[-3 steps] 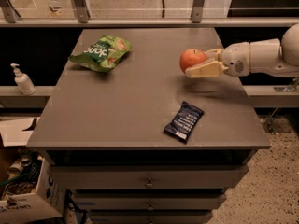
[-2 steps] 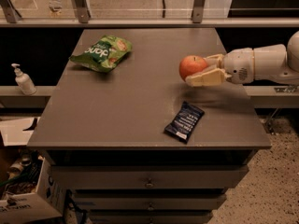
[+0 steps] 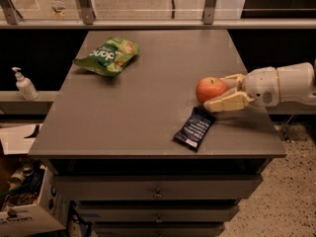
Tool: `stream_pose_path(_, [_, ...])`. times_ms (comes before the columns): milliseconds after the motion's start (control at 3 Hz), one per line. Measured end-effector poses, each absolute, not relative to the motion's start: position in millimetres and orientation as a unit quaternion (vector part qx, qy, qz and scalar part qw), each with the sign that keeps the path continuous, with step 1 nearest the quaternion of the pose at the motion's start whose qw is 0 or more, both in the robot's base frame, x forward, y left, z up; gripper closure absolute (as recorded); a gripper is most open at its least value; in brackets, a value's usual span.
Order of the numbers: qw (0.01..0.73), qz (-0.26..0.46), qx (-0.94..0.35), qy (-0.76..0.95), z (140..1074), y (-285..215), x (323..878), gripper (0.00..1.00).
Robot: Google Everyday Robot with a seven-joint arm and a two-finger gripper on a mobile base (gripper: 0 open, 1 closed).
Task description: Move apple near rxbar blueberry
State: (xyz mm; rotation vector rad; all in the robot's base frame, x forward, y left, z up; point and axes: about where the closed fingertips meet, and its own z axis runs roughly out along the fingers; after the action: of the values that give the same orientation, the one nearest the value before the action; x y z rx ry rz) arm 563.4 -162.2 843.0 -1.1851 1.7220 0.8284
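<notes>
The red-orange apple (image 3: pixel 210 89) is at the right side of the grey table (image 3: pixel 138 112), low over it or resting on it; I cannot tell which. My gripper (image 3: pixel 217 93) reaches in from the right and is shut on the apple, one cream finger (image 3: pixel 228 103) in front of it and the other behind. The rxbar blueberry (image 3: pixel 194 128), a dark navy wrapper with white lettering, lies flat near the table's front edge, just below and slightly left of the apple, a short gap away.
A green chip bag (image 3: pixel 107 56) lies at the table's back left. A soap pump bottle (image 3: pixel 23 84) stands on a ledge left of the table. Drawers sit under the tabletop, and a railing runs behind it.
My gripper has carried the apple forward and down, from the table's right middle to a spot close above the rxbar blueberry. The bar and chip bag have not moved.
</notes>
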Motion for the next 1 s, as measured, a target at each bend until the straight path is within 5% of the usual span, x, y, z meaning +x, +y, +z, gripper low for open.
stream_pose_path(667, [0.422, 0.317, -0.477, 0.703, 817, -187, 550, 0.97])
stream_pose_path(1000, [0.422, 0.317, -0.477, 0.703, 817, -187, 550, 0.75])
